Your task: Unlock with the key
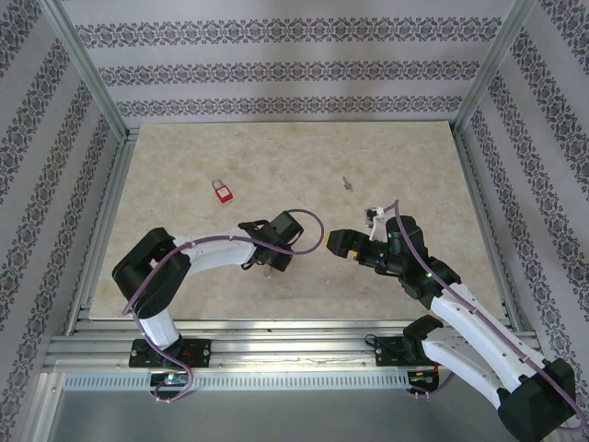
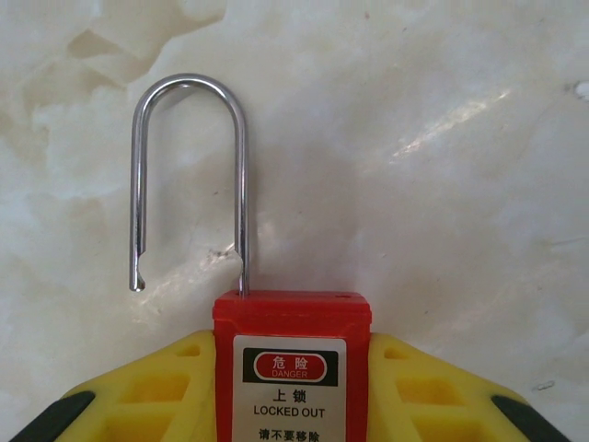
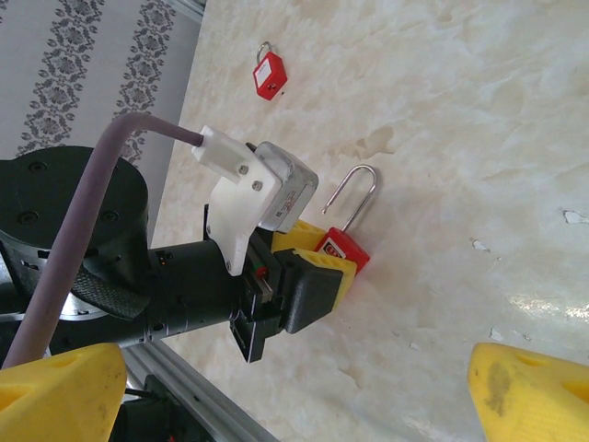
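- Patterned walls [image 1: 276,74] close the table [image 1: 414,166] on its far, left and right edges. The left gripper [image 3: 333,250] and the right gripper [image 1: 345,245] meet near the middle of the near edge, and bare surface lies open toward the far corners.
- A loose red padlock [image 1: 222,191] lies left of centre and the key [image 1: 347,182] right of centre. They are well apart, and both are farther from the near edge than the grippers.
- From above, the left gripper's fingertips are tucked under its wrist and hard to make out.
- The left wrist view cuts off the lower body of the held padlock [image 2: 293,368].
- The left gripper clamps the held padlock's body between yellow fingers [image 2: 138,396]. The shackle [image 2: 189,83] points out past the fingertips, with one leg free of the body.
- The right gripper faces it nearby, its fingers [image 3: 529,396] spread wide apart.
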